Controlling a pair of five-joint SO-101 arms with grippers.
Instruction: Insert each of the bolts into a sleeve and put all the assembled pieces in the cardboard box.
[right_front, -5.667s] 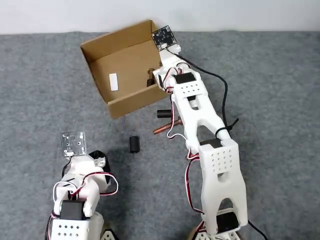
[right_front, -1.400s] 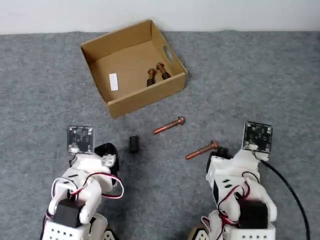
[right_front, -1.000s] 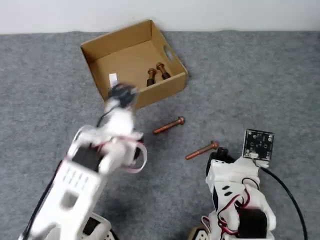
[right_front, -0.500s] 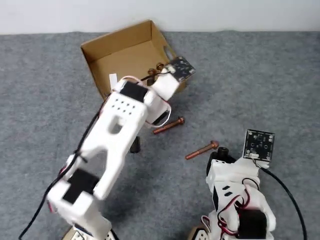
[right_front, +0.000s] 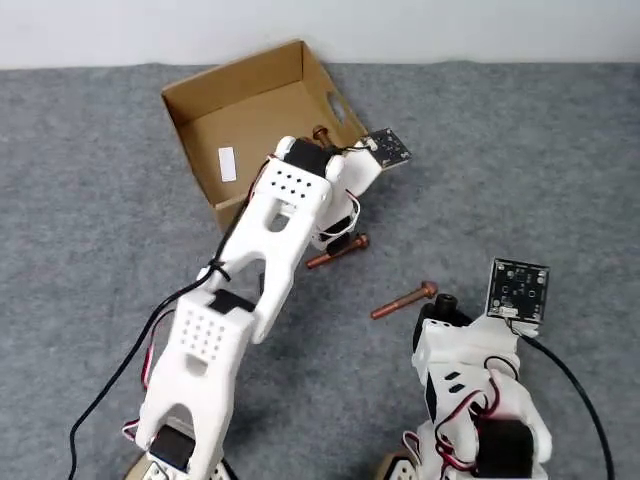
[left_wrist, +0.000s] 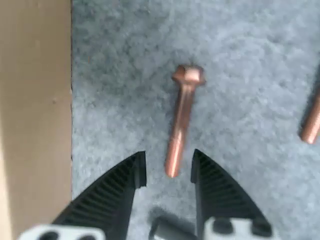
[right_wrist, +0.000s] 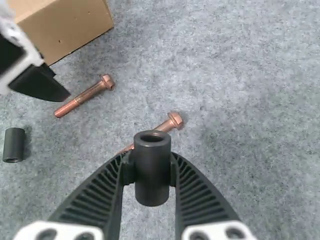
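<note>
White arms (right_front: 285, 200), black ribbed tools (left_wrist: 167, 162), red wires (right_front: 452, 400).

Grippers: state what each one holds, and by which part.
The right gripper clamps a black sleeve by its side walls, bore end up. The left gripper holds nothing; it is open, astride the tip of a bolt.

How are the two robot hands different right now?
The left hand is open and empty; the right hand is shut on a black sleeve. The left hand is stretched out beside the box, over a bolt's end; the right hand sits back near its own base. Both have black ribbed fingers.
</note>
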